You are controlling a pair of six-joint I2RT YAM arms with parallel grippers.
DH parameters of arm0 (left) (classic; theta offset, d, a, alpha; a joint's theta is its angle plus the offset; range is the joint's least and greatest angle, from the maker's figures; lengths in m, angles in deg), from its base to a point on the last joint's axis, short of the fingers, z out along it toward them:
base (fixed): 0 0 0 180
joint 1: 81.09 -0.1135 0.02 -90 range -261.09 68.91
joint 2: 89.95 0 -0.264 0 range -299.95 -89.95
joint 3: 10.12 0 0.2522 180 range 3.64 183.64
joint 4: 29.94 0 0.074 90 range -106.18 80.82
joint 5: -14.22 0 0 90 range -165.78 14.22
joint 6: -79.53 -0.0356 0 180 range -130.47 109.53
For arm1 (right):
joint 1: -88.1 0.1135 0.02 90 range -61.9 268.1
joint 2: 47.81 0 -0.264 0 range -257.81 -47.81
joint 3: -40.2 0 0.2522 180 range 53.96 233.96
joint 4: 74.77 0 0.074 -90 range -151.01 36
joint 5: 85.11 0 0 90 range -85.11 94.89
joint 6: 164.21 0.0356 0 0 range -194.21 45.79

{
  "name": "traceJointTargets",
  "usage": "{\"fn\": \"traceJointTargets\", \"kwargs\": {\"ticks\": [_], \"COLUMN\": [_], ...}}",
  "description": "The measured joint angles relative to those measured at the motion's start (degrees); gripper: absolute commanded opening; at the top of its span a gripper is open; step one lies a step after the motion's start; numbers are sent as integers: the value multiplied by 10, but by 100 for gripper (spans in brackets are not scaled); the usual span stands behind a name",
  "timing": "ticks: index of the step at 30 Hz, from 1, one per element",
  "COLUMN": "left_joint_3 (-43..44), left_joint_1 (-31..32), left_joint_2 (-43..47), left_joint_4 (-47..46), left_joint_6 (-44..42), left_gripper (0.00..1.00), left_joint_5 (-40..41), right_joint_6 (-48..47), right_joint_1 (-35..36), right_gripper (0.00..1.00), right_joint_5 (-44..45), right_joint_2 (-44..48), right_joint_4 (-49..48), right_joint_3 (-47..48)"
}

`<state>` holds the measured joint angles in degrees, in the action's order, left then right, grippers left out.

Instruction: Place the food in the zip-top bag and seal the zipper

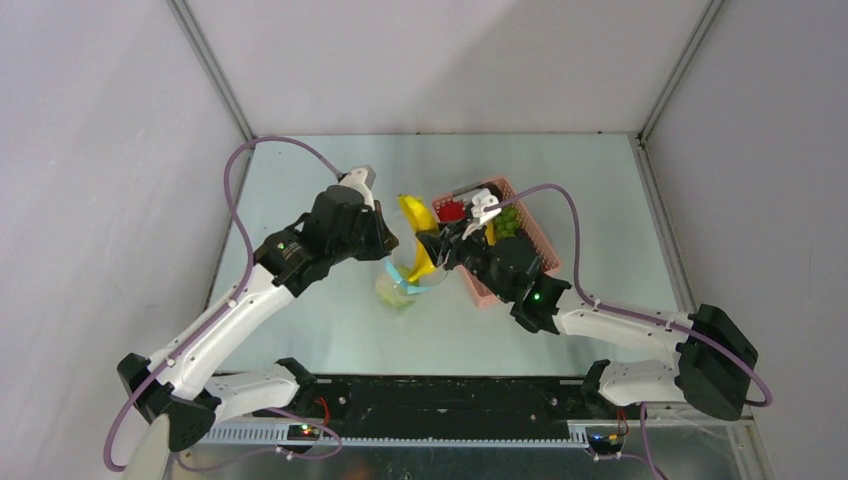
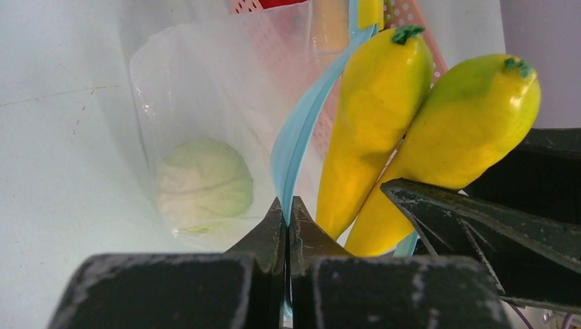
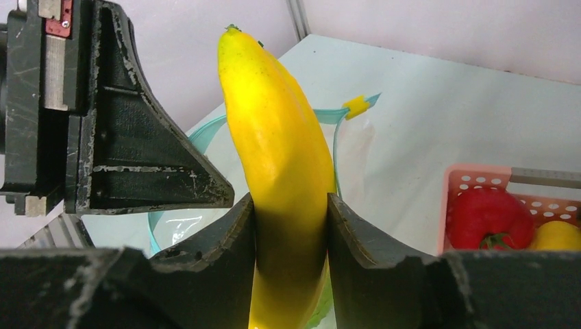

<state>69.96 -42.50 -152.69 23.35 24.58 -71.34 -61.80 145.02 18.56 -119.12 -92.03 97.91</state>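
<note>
The clear zip-top bag (image 1: pixel 400 288) hangs open at the table's middle with the pale green cabbage (image 2: pixel 203 181) inside. My left gripper (image 2: pixel 288 205) is shut on the bag's light blue zipper (image 2: pixel 301 123) and holds the mouth up; it shows in the top view (image 1: pixel 385 247). My right gripper (image 3: pixel 291 226) is shut on the yellow banana (image 3: pixel 281 151), held upright over the bag's mouth (image 1: pixel 418 240). The banana also shows in the left wrist view (image 2: pixel 384 130), just right of the strip. A yellow slider (image 3: pixel 356 105) sits on the zipper.
The pink basket (image 1: pixel 535 250) stands right of the bag, under my right arm. It holds a red fruit (image 1: pixel 451 210), green grapes (image 1: pixel 508 222) and a yellow piece (image 3: pixel 556 235). Grey walls enclose the table on three sides.
</note>
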Motion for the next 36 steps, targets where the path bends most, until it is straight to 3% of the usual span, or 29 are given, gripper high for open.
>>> {"fn": "traceJointTargets", "kwargs": {"ticks": [17,24,36], "left_joint_3": [0,0,0], "left_joint_1": [-2,-4,-11], "left_joint_2": [-2,-2,-2], "left_joint_4": [1,0,0], "left_joint_6": [0,0,0], "left_gripper": [0,0,0], "left_joint_5": [-8,-8,-8], "right_joint_6": [-45,-46,-82], "right_joint_1": [34,37,57], "right_gripper": [49,66,61], "right_joint_5": [82,119,129], "right_joint_2": [-36,-44,-50], "right_joint_4": [0,22,77], "right_joint_3": [0,6,49]}}
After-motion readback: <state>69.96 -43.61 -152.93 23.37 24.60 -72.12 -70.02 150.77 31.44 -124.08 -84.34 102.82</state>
